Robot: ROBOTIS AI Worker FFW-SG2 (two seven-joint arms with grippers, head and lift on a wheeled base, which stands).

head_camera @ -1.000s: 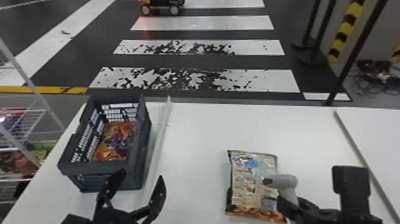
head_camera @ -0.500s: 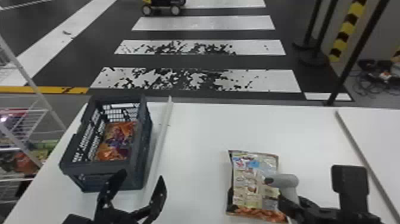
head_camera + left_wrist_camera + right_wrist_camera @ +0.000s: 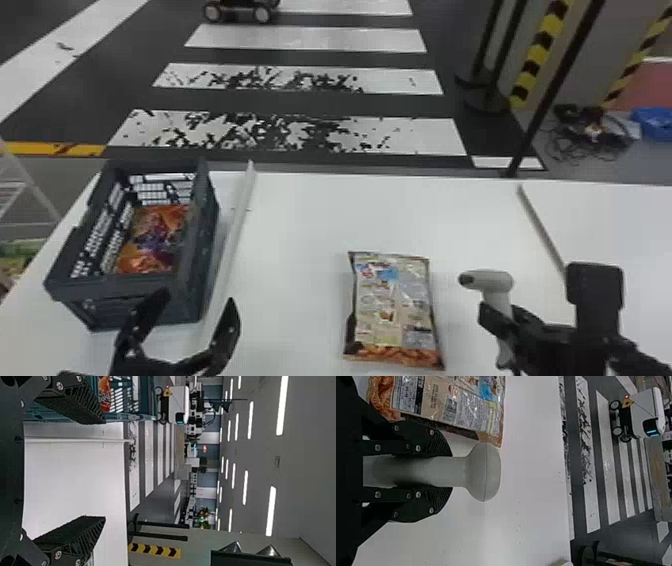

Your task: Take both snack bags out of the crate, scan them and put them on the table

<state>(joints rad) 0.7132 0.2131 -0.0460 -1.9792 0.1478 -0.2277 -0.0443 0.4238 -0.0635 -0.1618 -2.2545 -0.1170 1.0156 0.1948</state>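
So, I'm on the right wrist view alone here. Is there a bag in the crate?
Observer: Yes, the head view shows one bag lying inside the crate.
Operator: Ok, and is the left gripper free to fetch it?
Observer: It looks free: the left gripper has its fingers apart and nothing between them.
Operator: Which way does the scanner's nose point?
Observer: In the head view, the dark nose of the scanner points to the robot's left, toward the side where the other bag lies on the table.
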